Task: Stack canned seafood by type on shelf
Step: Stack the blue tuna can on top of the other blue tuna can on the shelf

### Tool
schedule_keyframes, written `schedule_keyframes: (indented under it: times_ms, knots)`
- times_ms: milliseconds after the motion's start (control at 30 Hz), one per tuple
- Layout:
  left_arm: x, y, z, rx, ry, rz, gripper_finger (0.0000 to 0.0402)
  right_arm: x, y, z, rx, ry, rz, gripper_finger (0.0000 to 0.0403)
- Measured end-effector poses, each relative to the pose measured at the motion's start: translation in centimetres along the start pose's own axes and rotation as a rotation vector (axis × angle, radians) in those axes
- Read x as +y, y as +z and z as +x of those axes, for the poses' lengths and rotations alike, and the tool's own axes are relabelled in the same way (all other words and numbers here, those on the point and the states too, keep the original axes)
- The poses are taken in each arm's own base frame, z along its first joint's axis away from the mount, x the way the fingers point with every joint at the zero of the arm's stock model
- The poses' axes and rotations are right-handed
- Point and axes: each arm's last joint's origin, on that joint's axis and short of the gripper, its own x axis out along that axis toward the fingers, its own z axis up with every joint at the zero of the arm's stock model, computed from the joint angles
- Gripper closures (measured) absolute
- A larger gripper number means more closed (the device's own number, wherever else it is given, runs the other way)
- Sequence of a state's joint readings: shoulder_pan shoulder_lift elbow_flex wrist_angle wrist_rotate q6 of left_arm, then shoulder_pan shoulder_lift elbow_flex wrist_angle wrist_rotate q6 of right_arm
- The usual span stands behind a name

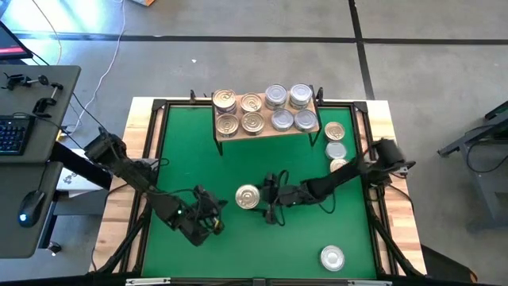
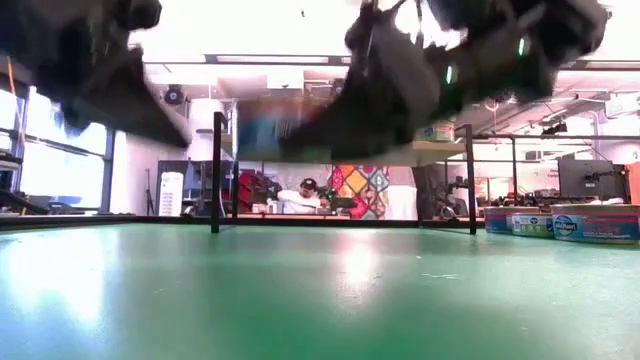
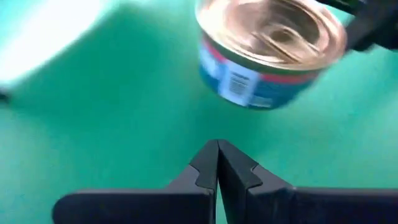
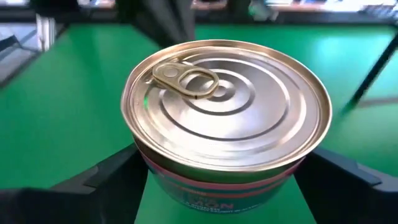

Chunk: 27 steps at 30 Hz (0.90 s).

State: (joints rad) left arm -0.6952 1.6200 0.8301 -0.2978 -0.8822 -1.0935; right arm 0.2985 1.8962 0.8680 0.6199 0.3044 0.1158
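Observation:
The light-wood shelf (image 1: 267, 133) stands at the table's far edge, with gold-lidded tins (image 1: 238, 113) on its left half and silver-lidded tins (image 1: 290, 108) on its right half. At the table's middle my right gripper (image 1: 258, 196) is closed around a gold-lidded tin (image 4: 224, 112) with a blue and red label (image 3: 249, 84). My left gripper (image 3: 217, 149) is shut on nothing, just left of and nearer than that tin (image 1: 248, 196), its fingers pointing toward it. My right gripper pinches the gold-lidded tin by its side wall (image 4: 148, 173) between its two fingers (image 4: 112, 180), one on each opposite side. The fingers reach in from the table's right side, slanting slightly down. The tin stays lid up, a little tilted, and appears lifted clear of the green top.
Three tins (image 1: 336, 149) lie in a row on the green top just right of the shelf. A silver-lidded tin (image 1: 331, 257) sits near the front right corner. A desk with a keyboard (image 1: 12, 135) stands left of the table. A person (image 2: 305, 192) sits in the room beyond.

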Motion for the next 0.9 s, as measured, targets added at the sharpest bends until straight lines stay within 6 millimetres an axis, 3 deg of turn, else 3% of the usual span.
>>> schedule_keyframes:
  times_ms: [167, 333, 500, 667, 767, 900]
  knots:
    - [-1.1, 5.5, -2.1, -0.075, 0.033, 0.160, 0.0401, -2.0, 5.1, -3.7, -0.071, -0.117, -0.058, 0.0062]
    - [0.8, 12.8, -4.3, -0.164, 0.113, 0.277, 0.0401, -7.3, 9.6, -6.5, -0.104, -0.250, -0.096, 0.0062]
    - [5.3, 20.3, -4.5, -0.241, 0.182, 0.353, 0.0401, -14.2, 12.9, -6.9, -0.100, -0.333, -0.119, 0.0062]
    - [11.0, 26.9, -2.9, -0.320, 0.115, 0.360, 0.0401, -21.2, 15.0, -6.8, -0.113, -0.404, -0.095, 0.0062]
    - [14.5, 29.2, -1.4, -0.341, 0.044, 0.343, 0.0401, -24.7, 15.0, -6.2, -0.090, -0.425, -0.055, 0.0062]
    - [19.2, 30.7, 1.1, -0.331, -0.066, 0.274, 0.0401, -27.7, 15.3, -4.9, -0.061, -0.427, -0.030, 0.0062]
